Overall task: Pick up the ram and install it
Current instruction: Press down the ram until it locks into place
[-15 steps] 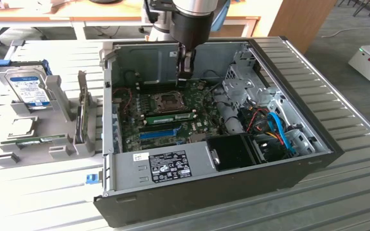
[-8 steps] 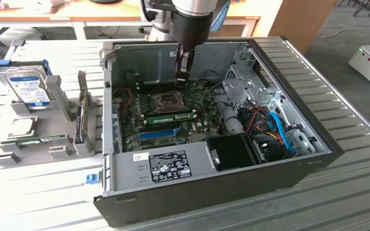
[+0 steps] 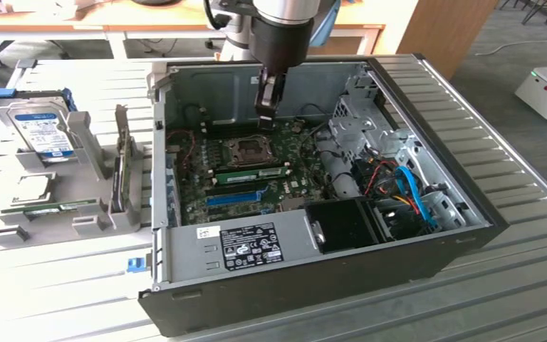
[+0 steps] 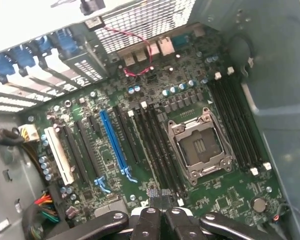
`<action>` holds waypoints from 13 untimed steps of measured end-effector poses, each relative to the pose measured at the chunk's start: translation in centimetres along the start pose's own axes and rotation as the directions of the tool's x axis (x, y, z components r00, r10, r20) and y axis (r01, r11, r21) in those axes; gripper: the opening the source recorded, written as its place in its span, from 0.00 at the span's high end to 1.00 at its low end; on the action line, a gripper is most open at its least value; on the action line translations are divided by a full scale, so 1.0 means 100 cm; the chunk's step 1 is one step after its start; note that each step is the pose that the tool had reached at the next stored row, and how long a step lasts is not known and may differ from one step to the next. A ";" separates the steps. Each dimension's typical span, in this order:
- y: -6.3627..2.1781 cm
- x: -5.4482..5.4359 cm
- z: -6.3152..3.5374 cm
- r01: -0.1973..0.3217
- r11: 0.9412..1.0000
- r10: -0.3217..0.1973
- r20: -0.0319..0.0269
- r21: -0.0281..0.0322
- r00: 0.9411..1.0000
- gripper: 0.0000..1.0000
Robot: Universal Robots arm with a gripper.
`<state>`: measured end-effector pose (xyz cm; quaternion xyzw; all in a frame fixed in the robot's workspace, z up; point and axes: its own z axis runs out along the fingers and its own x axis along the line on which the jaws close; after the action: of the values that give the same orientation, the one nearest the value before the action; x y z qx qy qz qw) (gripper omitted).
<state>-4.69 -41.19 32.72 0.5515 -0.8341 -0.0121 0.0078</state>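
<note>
Green, chip-studded ram stick [image 3: 251,173] lies seated in a motherboard slot beside the metal CPU socket [image 3: 251,149]; the end effector [image 3: 267,114], fingers pressed together and holding nothing, hovers above, installation apparently finished.

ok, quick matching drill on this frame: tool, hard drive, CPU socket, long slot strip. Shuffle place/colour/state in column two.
1 tool
2 hard drive
3 CPU socket
4 long slot strip

A bright blue
B in the grey rack outside the case
C shut, over the motherboard
D silver-framed, beside black memory slots

Pairs: 1-C, 2-B, 3-D, 4-A
</note>
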 end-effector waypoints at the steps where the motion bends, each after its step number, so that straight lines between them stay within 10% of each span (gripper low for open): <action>1: 0.0002 0.000 0.0001 -0.011 1.000 0.011 0.000 0.000 1.000 0.89; 13: 0.0021 0.001 0.0012 -0.135 0.991 0.135 0.004 0.000 0.991 0.89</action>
<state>-4.92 -41.19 32.60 0.4938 -0.8695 -0.0126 0.0070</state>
